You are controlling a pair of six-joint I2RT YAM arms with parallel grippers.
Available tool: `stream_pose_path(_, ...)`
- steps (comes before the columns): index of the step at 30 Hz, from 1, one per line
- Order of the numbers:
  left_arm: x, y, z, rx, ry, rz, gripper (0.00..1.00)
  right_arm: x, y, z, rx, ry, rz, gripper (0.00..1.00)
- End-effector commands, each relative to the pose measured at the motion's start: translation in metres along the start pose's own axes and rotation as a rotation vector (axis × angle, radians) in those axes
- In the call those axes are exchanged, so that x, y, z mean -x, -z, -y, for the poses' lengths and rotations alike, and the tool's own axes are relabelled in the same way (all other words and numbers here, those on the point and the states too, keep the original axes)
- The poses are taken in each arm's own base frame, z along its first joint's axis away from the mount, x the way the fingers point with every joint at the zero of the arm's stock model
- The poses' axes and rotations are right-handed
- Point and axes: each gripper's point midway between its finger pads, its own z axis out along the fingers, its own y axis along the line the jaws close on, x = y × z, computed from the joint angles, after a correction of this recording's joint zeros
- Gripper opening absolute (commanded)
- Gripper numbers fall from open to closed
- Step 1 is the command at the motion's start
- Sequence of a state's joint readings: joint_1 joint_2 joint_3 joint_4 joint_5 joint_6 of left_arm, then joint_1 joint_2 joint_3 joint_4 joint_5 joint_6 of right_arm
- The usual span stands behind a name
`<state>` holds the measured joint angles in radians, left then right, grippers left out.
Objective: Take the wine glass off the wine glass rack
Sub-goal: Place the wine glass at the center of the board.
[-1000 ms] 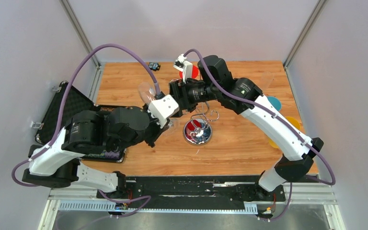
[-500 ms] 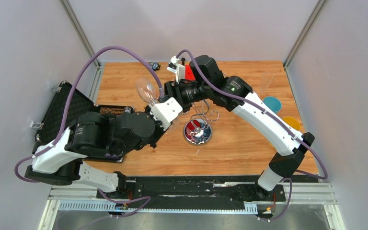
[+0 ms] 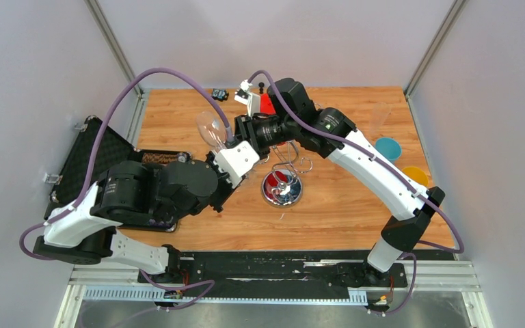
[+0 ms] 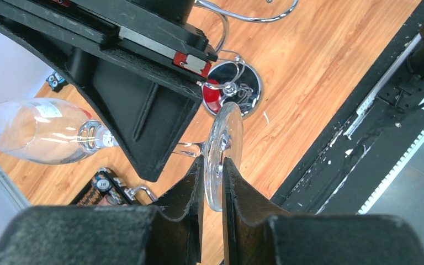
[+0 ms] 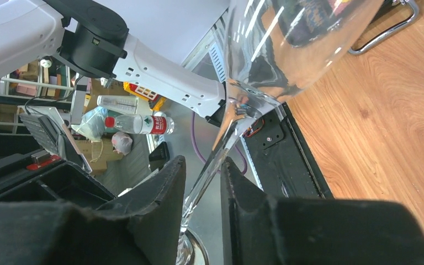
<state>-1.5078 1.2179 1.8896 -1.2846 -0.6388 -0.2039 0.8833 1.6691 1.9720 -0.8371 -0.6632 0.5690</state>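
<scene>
Handover is looking like the step in hand. The wine glass (image 3: 210,128) is lying roughly level in the air, left of the wine glass rack (image 3: 282,184) and clear of its hook arms, with the bowl pointing far-left. The left gripper (image 4: 212,170) is pinching the glass's foot edge-on, its jaws nearly together on the thin disc. The right gripper (image 5: 203,164) is straddling the stem. Its jaws are standing narrow with the stem between them, but whether they are pressing on it I cannot tell. The step is calling for a square, centred closure on the stem, gentle enough not to lever it against the left grip, and for freeing the foot only once the stem is firmly held. The left arm is reaching from the near left toward centre, folded low. The right arm is arching from the near right across the surface, wrist turned left to face its partner.
</scene>
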Motion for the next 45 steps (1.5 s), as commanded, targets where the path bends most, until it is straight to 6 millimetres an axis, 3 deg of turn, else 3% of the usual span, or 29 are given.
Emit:
stream_pose_path(1, 0.016, 0.006, 0.001, -0.027, 0.02, 0.081, 0.0, 0.011, 0.002, -0.019, 0.056, 0.025, 0.035, 0.25)
stream_pose_path(8, 0.009, 0.003, 0.009, -0.062, 0.012, 0.063, 0.0, 0.011, 0.005, -0.023, 0.07, 0.029, 0.045, 0.06)
stream_pose_path(12, 0.008, 0.004, 0.012, -0.08, 0.025, 0.069, 0.01, 0.01, 0.006, -0.024, 0.08, 0.03, 0.051, 0.0)
stream_pose_path(29, 0.004, 0.003, 0.027, -0.161, 0.047, 0.089, 0.43, 0.004, 0.025, -0.04, 0.15, 0.096, 0.138, 0.0)
stream_pose_path(35, 0.009, 0.003, 0.03, -0.178, 0.054, 0.108, 0.46, 0.001, 0.032, -0.042, 0.157, 0.108, 0.169, 0.0)
stream_pose_path(45, 0.034, 0.018, 0.023, -0.196, 0.123, 0.235, 0.62, -0.007, 0.042, -0.04, 0.149, 0.131, 0.201, 0.0)
